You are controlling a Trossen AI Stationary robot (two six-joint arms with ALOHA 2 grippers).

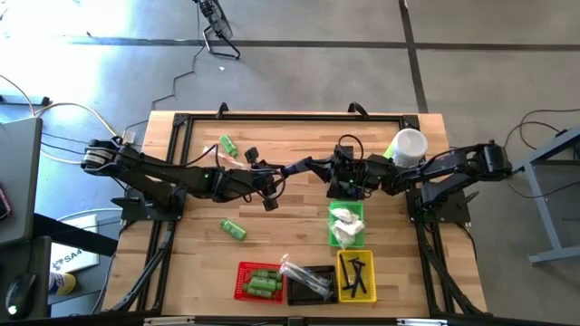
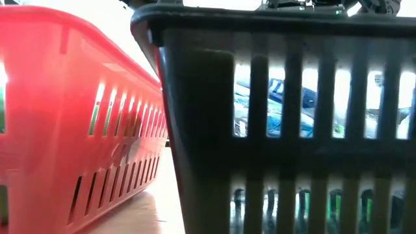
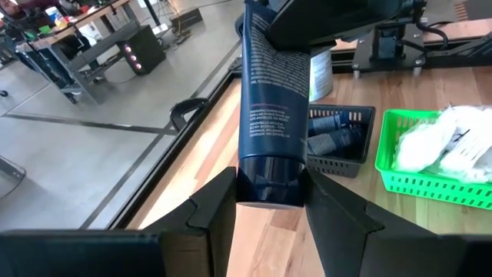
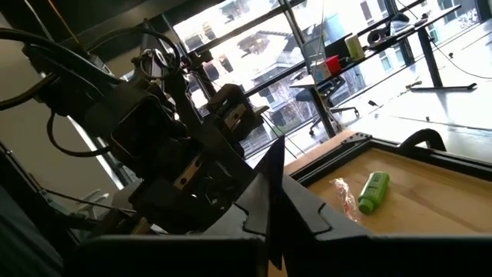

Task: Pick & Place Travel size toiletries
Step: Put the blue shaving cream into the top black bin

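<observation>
A dark navy tube (image 3: pixel 269 108) hangs in the air over the middle of the table (image 1: pixel 295 169), between my two grippers. My left gripper (image 3: pixel 269 188) comes from the table's left (image 1: pixel 279 177) and holds the tube's cap end. My right gripper (image 4: pixel 269 192) comes from the right (image 1: pixel 313 166) and is shut on the tube's other end. Two loose green bottles (image 1: pixel 227 144) (image 1: pixel 233 229) lie on the wood on their sides. The low view shows neither gripper. My left gripper pinches the tube's dark cap (image 3: pixel 269 181) between its two fingers. It comes roughly level from the table's left, and the tube runs on away from the fingers, lifted clear of the table. My right gripper is shut on the tube's flat far end (image 3: pixel 265 23), coming from the table's right. Only a thin dark edge (image 4: pixel 272 165) shows between its fingers in its own wrist view.
A green basket of white packets stands just nearer than my right gripper, and a black basket with navy tubes nearer still. Red (image 1: pixel 258 282), black (image 1: pixel 308 283) and yellow (image 1: pixel 355 276) baskets line the near edge. A white cup (image 1: pixel 408 145) stands at the far right.
</observation>
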